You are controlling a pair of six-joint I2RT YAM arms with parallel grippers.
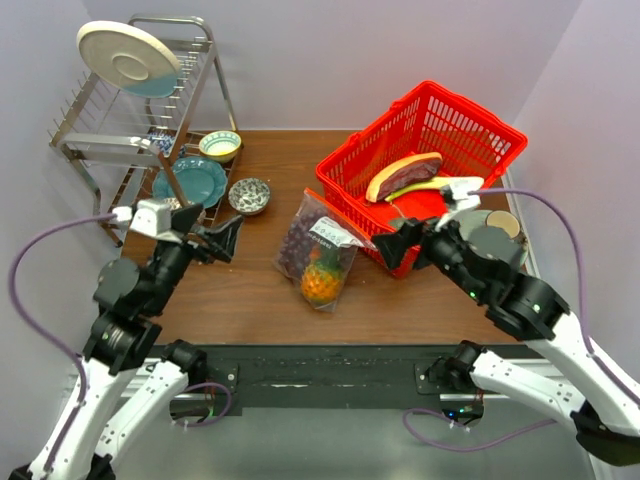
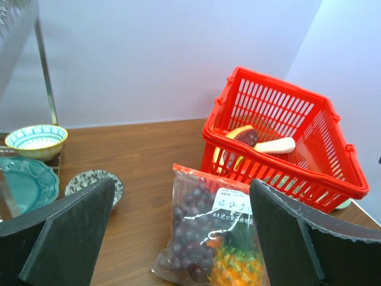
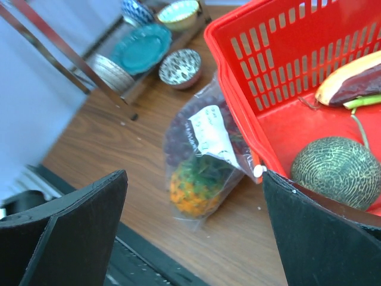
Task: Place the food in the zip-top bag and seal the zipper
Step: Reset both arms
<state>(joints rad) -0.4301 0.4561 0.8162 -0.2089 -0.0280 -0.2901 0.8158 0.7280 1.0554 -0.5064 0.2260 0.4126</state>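
The left fingers (image 2: pixel 71 232) are spread wide and hold nothing. The right fingers (image 3: pixel 321 232) are just as wide and just as empty. Both pairs hang apart from the bag (image 1: pixel 322 250), one on each side of it.

The bag lies on the desk (image 1: pixel 250 290) between them, its far end close against the basket (image 1: pixel 470 120). The grape bunch (image 1: pixel 297 245) and the pineapple (image 1: pixel 320 283) are already inside. Whether the zipper (image 2: pixel 199 175) is fully shut I cannot tell.

If it is not, sealing probably goes best with one pair pinning the bag's corner. The other pair would pinch the strip at one end and slide along it, keeping the film flat so that no fold gets caught.

The bag is thin, clear, crinkly film with a white label (image 1: pixel 333 233), likely slippery and quick to bunch. The grapes are round, dark, glossy beads. The pineapple is knobbly and yellow-orange with a spiky green crown. The basket is stiff red mesh, and the desk is smooth brown wood grain.
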